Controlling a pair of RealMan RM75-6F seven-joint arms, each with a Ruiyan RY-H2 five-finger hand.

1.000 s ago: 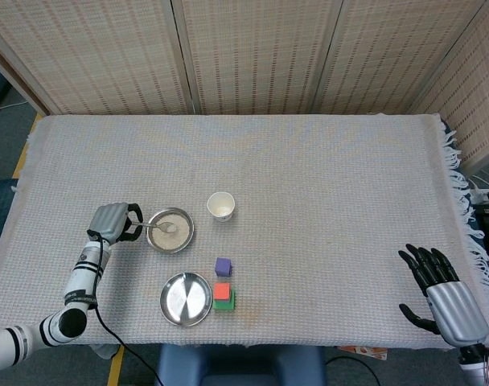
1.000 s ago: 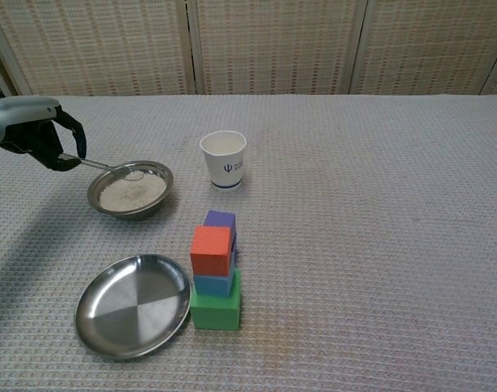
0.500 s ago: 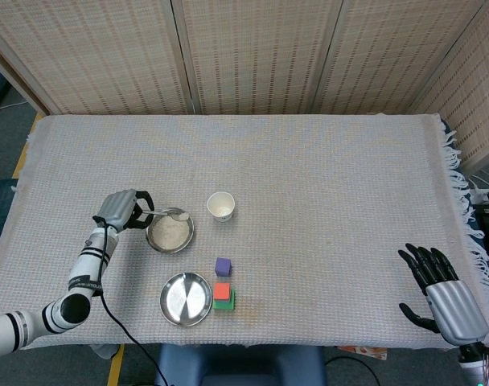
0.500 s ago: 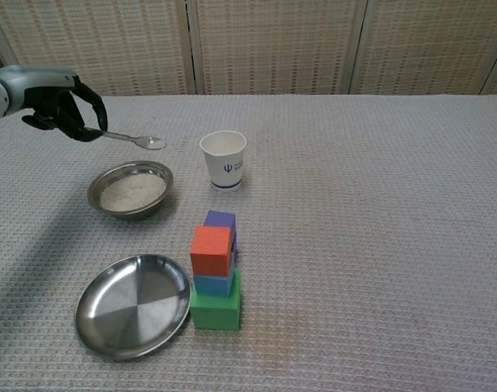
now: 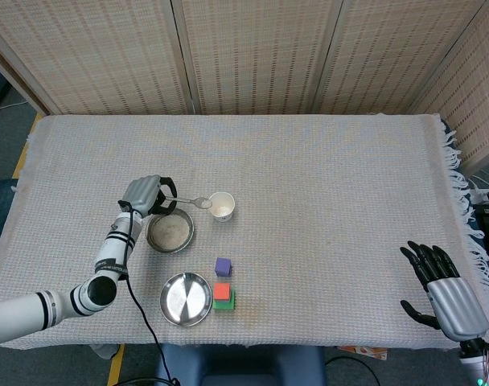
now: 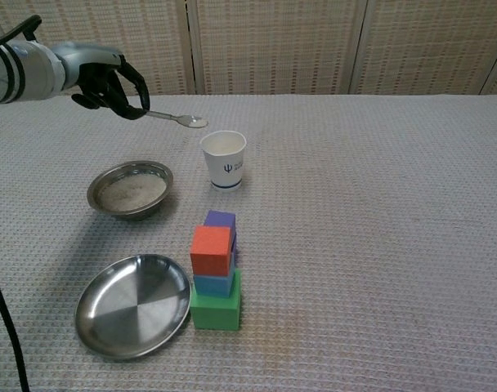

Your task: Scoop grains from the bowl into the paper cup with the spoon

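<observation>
The left hand (image 6: 105,82) grips the spoon (image 6: 176,119) in the air, its tip just left of the paper cup (image 6: 223,160); the bowl (image 6: 130,189) of grains (image 6: 132,189) sits on the counter (image 6: 379,212) below; the right hand (image 5: 444,293) rests with fingers spread, holding nothing.

white paper cup (image 6: 223,159), silver bowl (image 6: 130,189), grey cloth (image 6: 379,204)

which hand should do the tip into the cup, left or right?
Left. The left robot hand holds the spoon, whose bowl end hangs just short of the paper cup. The right robot hand sits open over the right table edge, holding nothing.
</observation>
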